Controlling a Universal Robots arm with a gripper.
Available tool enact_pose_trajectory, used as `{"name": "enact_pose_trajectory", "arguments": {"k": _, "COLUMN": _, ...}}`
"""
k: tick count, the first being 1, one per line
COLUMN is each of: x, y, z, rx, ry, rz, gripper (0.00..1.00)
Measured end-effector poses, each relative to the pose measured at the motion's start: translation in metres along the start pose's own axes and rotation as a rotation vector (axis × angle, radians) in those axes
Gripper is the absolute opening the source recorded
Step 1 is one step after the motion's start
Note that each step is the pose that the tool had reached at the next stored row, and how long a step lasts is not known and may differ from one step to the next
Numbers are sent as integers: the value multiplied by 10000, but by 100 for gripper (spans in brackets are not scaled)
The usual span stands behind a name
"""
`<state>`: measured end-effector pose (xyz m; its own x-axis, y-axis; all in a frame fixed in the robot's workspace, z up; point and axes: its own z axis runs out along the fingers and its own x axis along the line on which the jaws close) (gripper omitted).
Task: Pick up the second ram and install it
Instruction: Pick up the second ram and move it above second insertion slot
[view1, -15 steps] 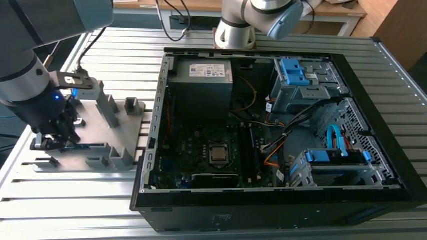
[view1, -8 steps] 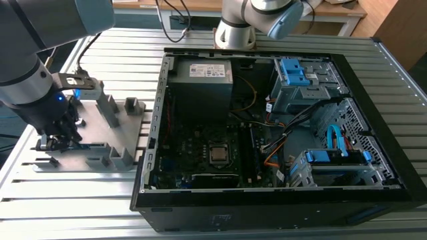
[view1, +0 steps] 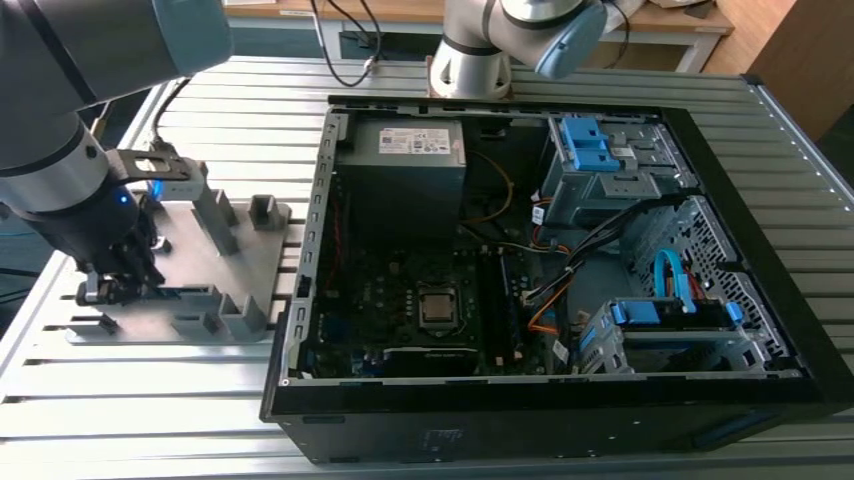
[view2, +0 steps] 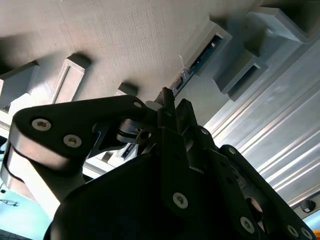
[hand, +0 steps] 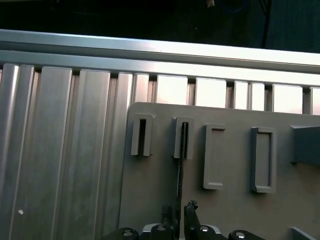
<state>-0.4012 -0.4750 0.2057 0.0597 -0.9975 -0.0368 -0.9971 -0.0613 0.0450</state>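
Evidently the pick-up step. Exterior view: the gripper (view1: 118, 290) sits low over the grey holder (view1: 247, 265), at the exterior view's left. Second wrist view: the second ram (view2: 200, 59) stands in its slot. First wrist view: the jaws appear open at its edge; lifting calls for a straight pull.

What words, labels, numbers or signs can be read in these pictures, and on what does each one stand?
White label on the power supply: print there, too small to read.
Mark on the computer case's front panel: too small to read.
The second ram and grey holder: no readable text.
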Motion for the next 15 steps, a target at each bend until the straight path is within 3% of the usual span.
{"name": "enact_pose_trajectory", "arguments": {"k": 2, "x": 1, "y": -1, "z": 17, "rx": -4, "ry": 45, "rz": -22, "gripper": 24}}
{"name": "enact_pose_trajectory", "arguments": {"k": 8, "x": 4, "y": -5, "z": 120, "rx": -3, "ry": 35, "rz": -22, "gripper": 24}}
{"name": "enact_pose_trajectory", "arguments": {"k": 15, "x": 5, "y": -6, "z": 130, "rx": -4, "ry": 35, "rz": -22, "gripper": 22}}
